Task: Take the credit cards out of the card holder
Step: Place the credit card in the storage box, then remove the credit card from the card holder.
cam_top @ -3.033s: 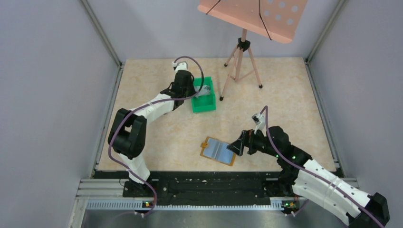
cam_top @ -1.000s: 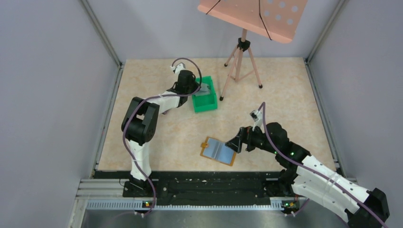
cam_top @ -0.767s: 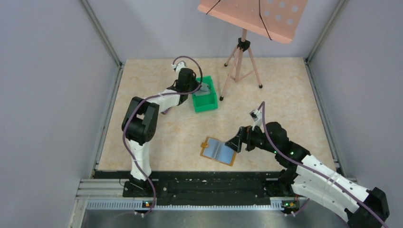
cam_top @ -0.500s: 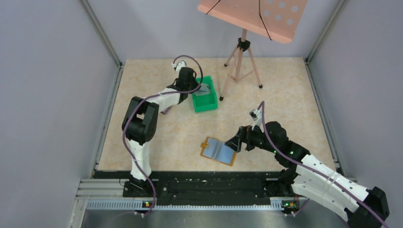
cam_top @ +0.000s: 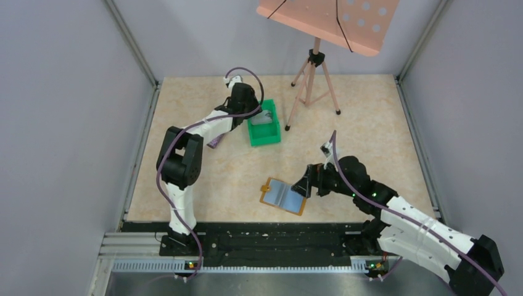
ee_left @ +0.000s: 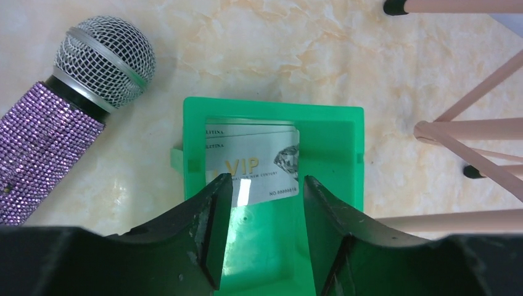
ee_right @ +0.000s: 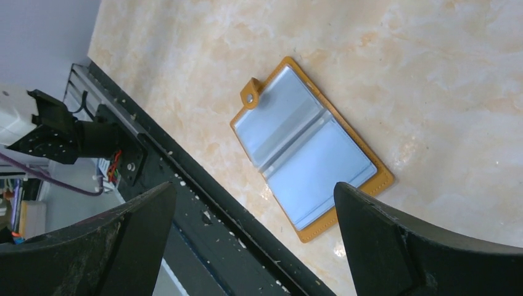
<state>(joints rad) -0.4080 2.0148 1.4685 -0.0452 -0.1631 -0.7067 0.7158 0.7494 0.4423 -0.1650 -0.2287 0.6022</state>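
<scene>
The card holder [cam_top: 283, 196] lies open flat on the table, tan outside with pale blue pockets [ee_right: 305, 157]; no card shows in them. Two silvery credit cards [ee_left: 253, 163] lie overlapped on the floor of the green bin [ee_left: 333, 203], the top one marked VIP. My left gripper [ee_left: 264, 185] hangs over the bin [cam_top: 264, 137] with its jaws apart and nothing between them. Over the holder's right edge, my right gripper [ee_right: 255, 188] stands wide open and empty, seen near the holder [cam_top: 302, 187] in the top view.
A purple glittery microphone [ee_left: 74, 105] lies left of the bin, under the left arm [cam_top: 216, 140]. A pink tripod music stand [cam_top: 316, 68] stands right of the bin, its legs close by [ee_left: 469, 129]. The black base rail [ee_right: 203, 209] runs along the near table edge.
My left gripper has opened over the bin, and the card it held now lies inside. The left arm has shifted slightly away; the right gripper has barely moved.
</scene>
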